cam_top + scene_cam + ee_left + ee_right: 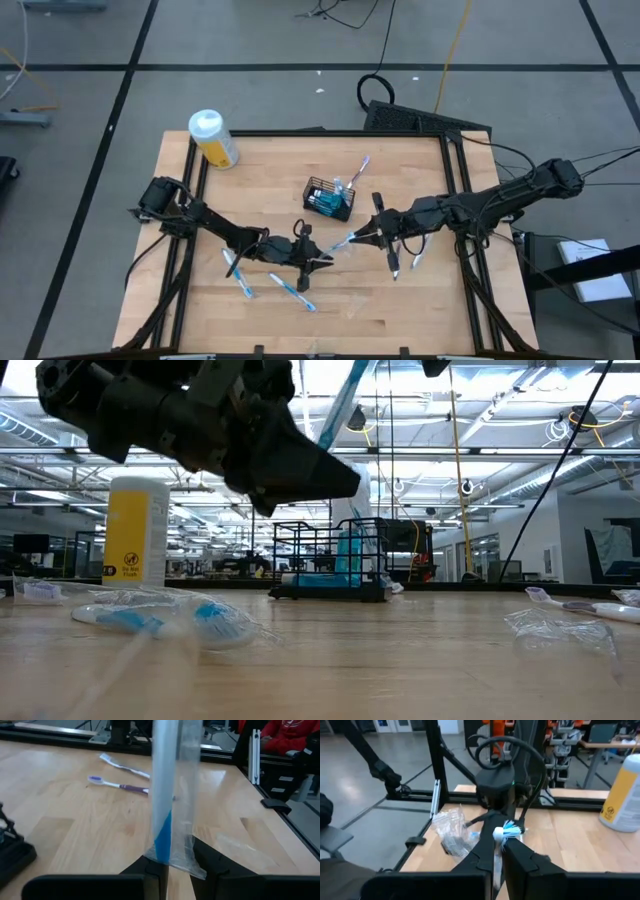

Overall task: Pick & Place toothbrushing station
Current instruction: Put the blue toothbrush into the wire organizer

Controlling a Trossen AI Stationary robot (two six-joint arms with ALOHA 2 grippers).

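Observation:
The black wire basket (328, 198) stands on the table's middle with teal tubes (350, 550) inside and a toothbrush (357, 170) sticking up out of it. Nearer the front edge, my right gripper (362, 238) is shut on one white-and-blue toothbrush (342, 243). It sits partly in a clear wrapper (187, 795) and is held above the table. My left gripper is part open at the wrapper's lower end (162, 852), with the brush's blue handle end inside it. The brush rises away from the fingers, clear of the table. My right gripper pinches the same brush just below its blue-bristled head (507, 829). The head sticks out past the fingertips.
A yellow bottle (213, 138) stands at the far left corner. Wrapped toothbrushes (237, 270) (292, 290) lie near the left arm. Two bare toothbrushes (393, 262) (418, 260) lie under the right arm. A crumpled clear wrapper (452, 832) lies on the table. Black frame rails run along both sides.

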